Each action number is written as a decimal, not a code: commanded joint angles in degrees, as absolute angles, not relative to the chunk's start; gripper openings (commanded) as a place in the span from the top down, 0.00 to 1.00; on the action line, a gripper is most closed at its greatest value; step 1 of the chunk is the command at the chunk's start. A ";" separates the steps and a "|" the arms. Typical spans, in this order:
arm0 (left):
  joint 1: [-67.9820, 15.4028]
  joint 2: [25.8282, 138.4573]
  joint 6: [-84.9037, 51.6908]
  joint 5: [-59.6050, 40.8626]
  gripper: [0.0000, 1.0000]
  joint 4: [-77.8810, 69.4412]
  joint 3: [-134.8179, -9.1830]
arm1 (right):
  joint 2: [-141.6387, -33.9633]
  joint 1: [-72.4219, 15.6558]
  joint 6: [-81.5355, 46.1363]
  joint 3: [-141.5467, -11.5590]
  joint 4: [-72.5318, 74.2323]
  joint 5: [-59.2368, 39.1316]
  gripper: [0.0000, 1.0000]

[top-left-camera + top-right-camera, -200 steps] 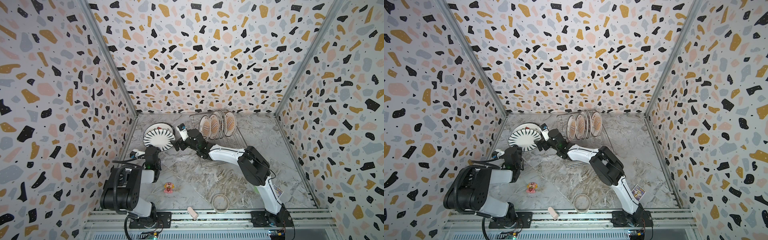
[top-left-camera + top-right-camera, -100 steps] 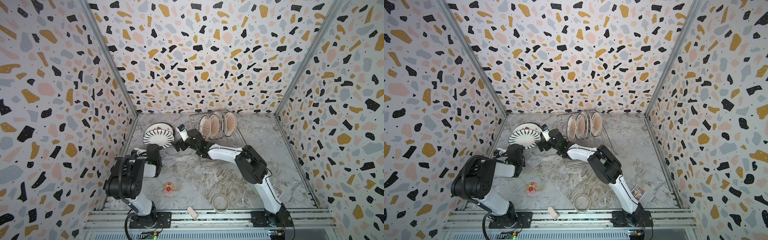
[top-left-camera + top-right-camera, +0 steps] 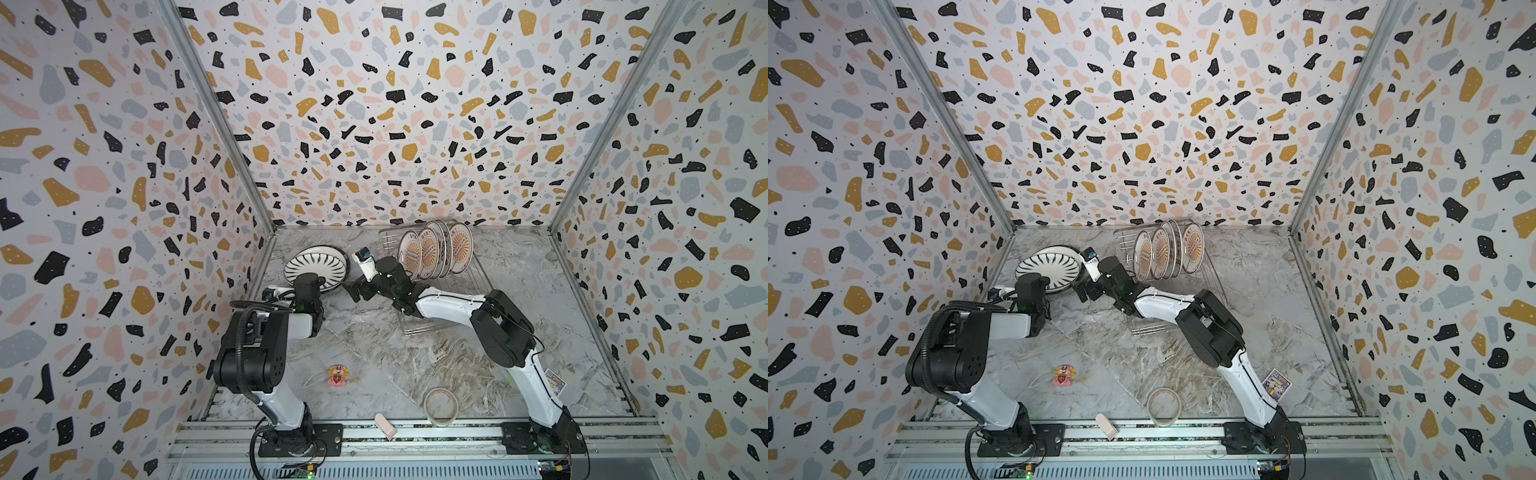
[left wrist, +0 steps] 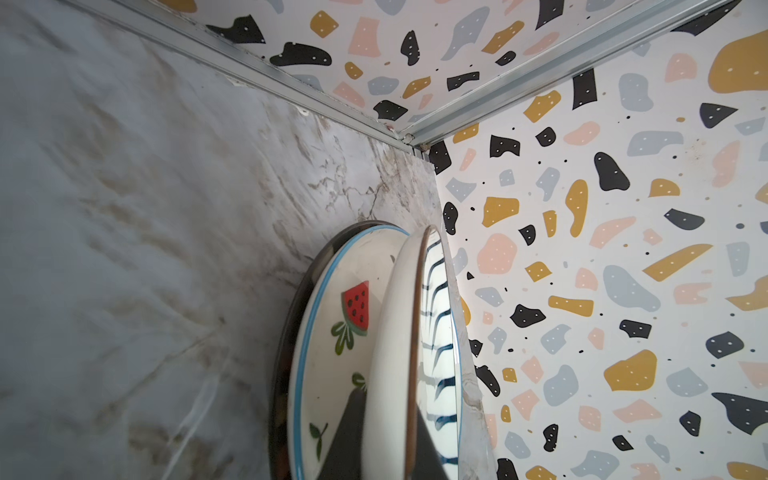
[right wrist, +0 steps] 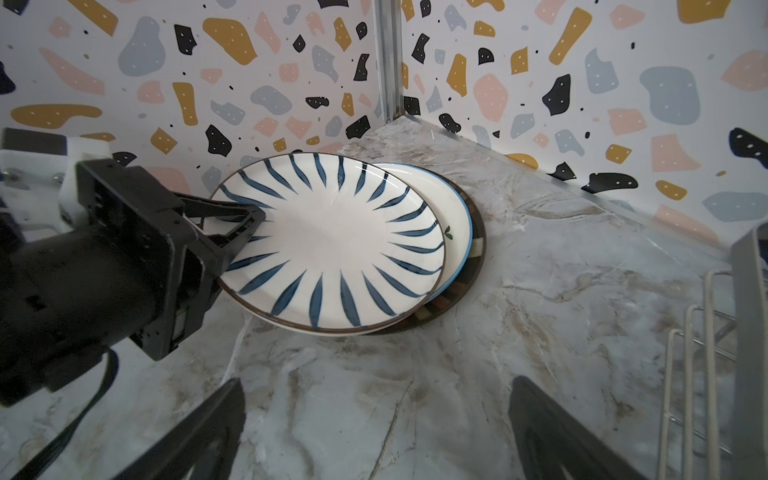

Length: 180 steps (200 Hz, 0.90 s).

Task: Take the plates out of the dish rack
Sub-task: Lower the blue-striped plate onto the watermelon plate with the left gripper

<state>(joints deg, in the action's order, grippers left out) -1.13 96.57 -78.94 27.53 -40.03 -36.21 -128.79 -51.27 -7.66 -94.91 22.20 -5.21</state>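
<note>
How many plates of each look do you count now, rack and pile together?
Orange-printed plates, upright in the dish rack: 5, as far as their overlap lets me tell
Striped plate, top of the pile, rim pinched by the left claw: 1
Watermelon plate, under it: 1
Dark-rimmed plate, bottom of the pile: 1
Total: 8

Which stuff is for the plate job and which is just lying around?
For the job: dish rack, sunburst plates standing in it, striped plate gripped by left claw, watermelon plate under it.
Just lying about: pink toy, tape ring, pink block, picture card.
</note>
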 commanded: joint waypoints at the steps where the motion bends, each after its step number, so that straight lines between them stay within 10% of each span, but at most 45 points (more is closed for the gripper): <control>1: -0.88 96.76 -80.90 29.49 1.00 -43.80 -38.10 | -128.95 -51.10 -8.13 -97.33 21.72 -6.15 0.00; 180: -0.79 104.61 -81.41 31.61 0.87 -34.98 -44.82 | -135.00 -51.10 -8.07 -106.10 17.75 -7.40 0.00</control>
